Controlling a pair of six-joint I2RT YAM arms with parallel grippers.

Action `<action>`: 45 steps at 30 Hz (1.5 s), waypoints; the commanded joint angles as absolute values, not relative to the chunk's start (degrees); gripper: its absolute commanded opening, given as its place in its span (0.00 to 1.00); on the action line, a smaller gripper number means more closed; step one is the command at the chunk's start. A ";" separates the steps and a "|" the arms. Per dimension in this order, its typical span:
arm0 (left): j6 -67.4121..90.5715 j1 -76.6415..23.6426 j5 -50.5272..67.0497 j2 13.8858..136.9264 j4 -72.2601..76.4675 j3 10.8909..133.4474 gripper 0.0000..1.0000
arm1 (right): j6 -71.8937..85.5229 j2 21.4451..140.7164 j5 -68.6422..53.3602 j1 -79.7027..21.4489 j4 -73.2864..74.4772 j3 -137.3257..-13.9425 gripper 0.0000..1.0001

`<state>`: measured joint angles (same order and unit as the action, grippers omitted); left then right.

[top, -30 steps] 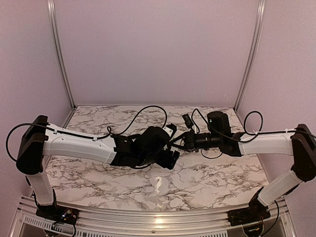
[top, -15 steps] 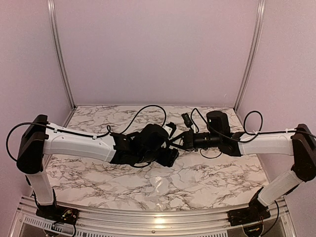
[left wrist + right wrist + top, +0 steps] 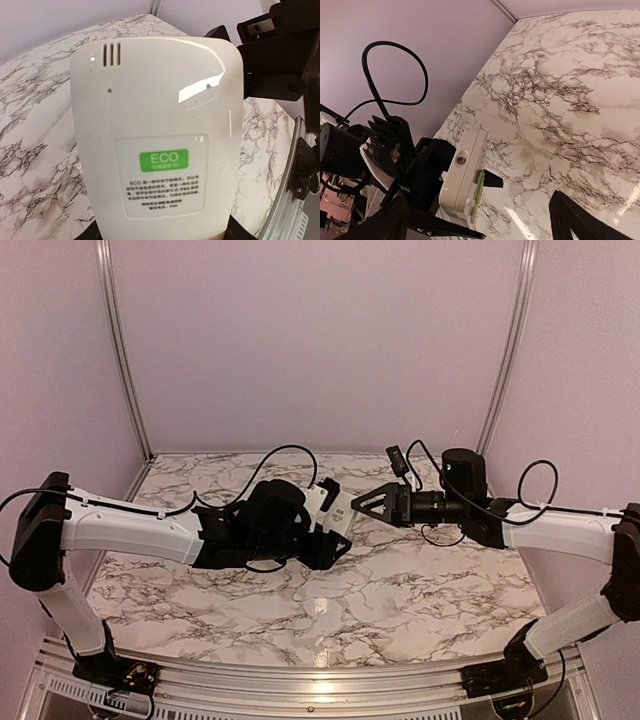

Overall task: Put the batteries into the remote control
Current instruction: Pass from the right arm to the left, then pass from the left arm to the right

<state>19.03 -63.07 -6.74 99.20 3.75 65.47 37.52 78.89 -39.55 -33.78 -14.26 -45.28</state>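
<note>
Two black pincers are seen tip to tip above the veined, marble-patterned table [image 3: 420, 590]. The remote control [image 3: 155, 135], a glossy white plastic slab with rounded corners, is clamped in the left gripper [image 3: 328, 517] and held off the surface. Three vent slots [image 3: 111, 54] and a green ECO label [image 3: 164, 160] are shown on its back. The right gripper [image 3: 362, 507] is spread wide just beside it, grasping nothing.

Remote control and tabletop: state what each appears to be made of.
The remote control looks like glossy white moulded plastic. Its smooth, curved back carries bright glints, moulded slots and a printed label. The tabletop is white with dark marble veining and has a shiny finish with a glare spot. It could be real stone or a printed laminate; the look leaves that open.
</note>
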 commanded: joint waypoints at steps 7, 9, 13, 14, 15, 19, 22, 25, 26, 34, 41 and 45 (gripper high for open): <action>13.79 -61.02 17.78 88.40 18.14 61.07 0.42 | 24.24 67.23 -48.94 -31.73 -18.96 -47.96 0.99; 13.49 -61.00 21.64 87.63 19.70 60.83 0.42 | 23.85 66.39 -53.01 -31.88 -22.30 -47.21 0.99; 14.25 -60.97 26.05 87.29 22.16 60.86 0.42 | 25.71 65.31 -56.93 -34.34 -29.34 -45.30 0.99; 14.48 -60.95 26.95 87.21 23.22 60.59 0.42 | 25.30 65.02 -56.64 -35.48 -29.54 -45.19 0.99; 14.96 -60.99 27.59 87.19 24.30 60.19 0.42 | 24.14 64.72 -56.41 -36.86 -29.37 -45.35 0.99; 15.95 -61.00 30.46 87.27 27.22 59.06 0.42 | 20.42 65.76 -55.71 -40.94 -24.68 -48.18 0.97; 16.63 -61.00 31.71 87.12 30.29 57.94 0.42 | 22.00 66.52 -55.30 -41.07 -26.82 -48.17 0.94; 16.71 -61.00 31.43 86.99 31.00 57.51 0.41 | 23.64 67.49 -55.15 -41.22 -27.99 -48.76 0.87; 16.72 -61.00 31.09 87.01 31.01 57.44 0.41 | 24.31 67.88 -55.11 -41.22 -28.36 -48.92 0.85; 16.62 -61.00 30.23 87.54 31.43 57.22 0.41 | 28.91 70.75 -57.40 -41.63 -33.76 -48.94 0.78; 16.77 -60.92 28.67 87.72 30.97 57.04 0.41 | 30.86 71.99 -59.21 -41.82 -35.83 -49.45 0.53; 16.84 -60.67 26.99 86.93 30.85 56.00 0.63 | 30.04 72.15 -59.16 -41.84 -34.07 -49.87 0.44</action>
<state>17.72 -61.14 29.08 88.42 29.02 57.54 28.93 71.77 -57.43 -41.25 -34.06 -47.03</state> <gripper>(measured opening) 0.585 0.560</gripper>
